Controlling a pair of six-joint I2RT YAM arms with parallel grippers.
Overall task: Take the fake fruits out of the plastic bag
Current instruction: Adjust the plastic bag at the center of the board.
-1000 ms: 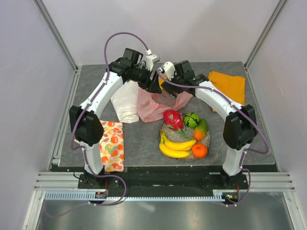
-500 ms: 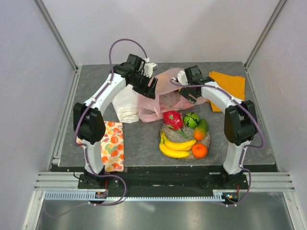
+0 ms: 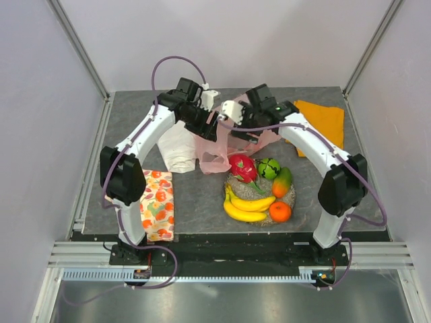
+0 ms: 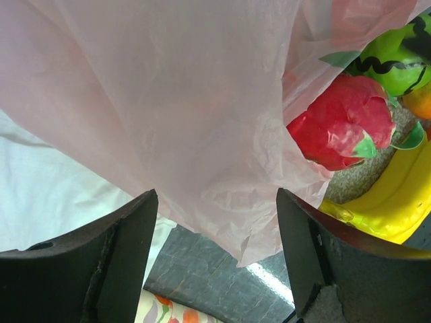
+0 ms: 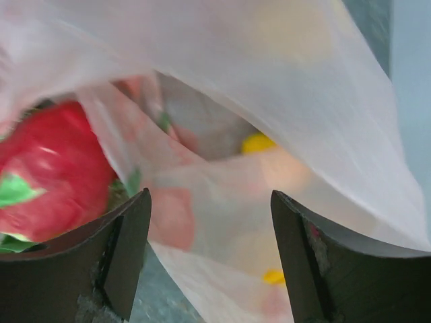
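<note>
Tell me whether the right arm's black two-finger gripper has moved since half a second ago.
Yes. The right gripper has swung left, farther from the flat orange cloth.

Plastic bag: thin transl. pink film, soft sheen, crinkled. Dragon fruit, right side of left-wrist view: red skin, creased, semi-matt. Green round fruit above it: glossy, smooth. Banana bunch, orange, mango, lower ctr of top view: glossy moulded plastic. Dish under them: grainy, speckled silver. Table: dark grey, matt, stone-like mottling. White cloth, fruit-print cloth, orange cloth: matt fabric. Left gripper fingers: matt black plastic w/ rough edges. Arm shells: white, smooth, slight gloss. Rails, bottom: brushed metal.
</note>
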